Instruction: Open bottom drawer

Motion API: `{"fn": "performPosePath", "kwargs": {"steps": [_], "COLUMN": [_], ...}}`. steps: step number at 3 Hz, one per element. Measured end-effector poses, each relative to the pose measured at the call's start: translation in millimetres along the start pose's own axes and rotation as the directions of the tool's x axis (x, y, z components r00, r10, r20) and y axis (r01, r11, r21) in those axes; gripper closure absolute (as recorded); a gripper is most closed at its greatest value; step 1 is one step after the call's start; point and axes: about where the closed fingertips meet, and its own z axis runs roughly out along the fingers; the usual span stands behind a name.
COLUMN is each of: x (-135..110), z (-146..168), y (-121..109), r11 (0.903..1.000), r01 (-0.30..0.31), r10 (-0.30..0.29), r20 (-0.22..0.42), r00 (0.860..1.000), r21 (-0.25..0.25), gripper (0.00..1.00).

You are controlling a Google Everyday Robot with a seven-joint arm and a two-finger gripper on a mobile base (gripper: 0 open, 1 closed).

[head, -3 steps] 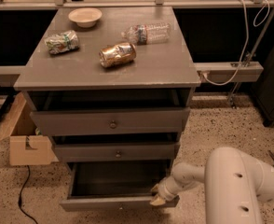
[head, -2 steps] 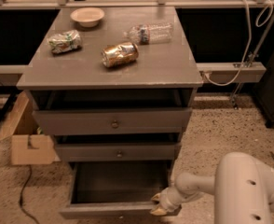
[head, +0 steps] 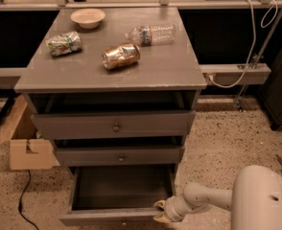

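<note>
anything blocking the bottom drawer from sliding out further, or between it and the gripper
Nothing visible does. The gripper sits right at a front corner of the bottom drawer, which is already pulled out. The cardboard box stands off to the side, outside its path.

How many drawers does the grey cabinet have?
3. The top drawer sits under the tabletop, the middle drawer below it, and the bottom drawer is pulled out near the floor, with the gripper at its front right corner.

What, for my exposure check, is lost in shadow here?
Camera view: the open grey bottom drawer is dim inside yet readable; recesses above both upper drawers go nearly black; the pale end effector at the bottom drawer's front right corner is well lit.
</note>
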Motion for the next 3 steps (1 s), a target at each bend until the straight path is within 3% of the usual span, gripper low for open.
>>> {"fn": "performPosePath", "kwargs": {"steps": [1,2,3], "x": [-0.8,-0.9,-2.6], "z": [-2.3,-2.3,-4.2], "y": [-0.9,-1.0,-4.3], "r11": [1.0,1.0,0.999], "r01": [0.0,0.0,0.029], "r10": [0.0,0.0,-0.029], "r20": [0.0,0.0,0.01], "r00": [1.0,1.0,1.0], "r21": [0.0,0.0,-0.033], "gripper": [1.0,0.81,0.58]}}
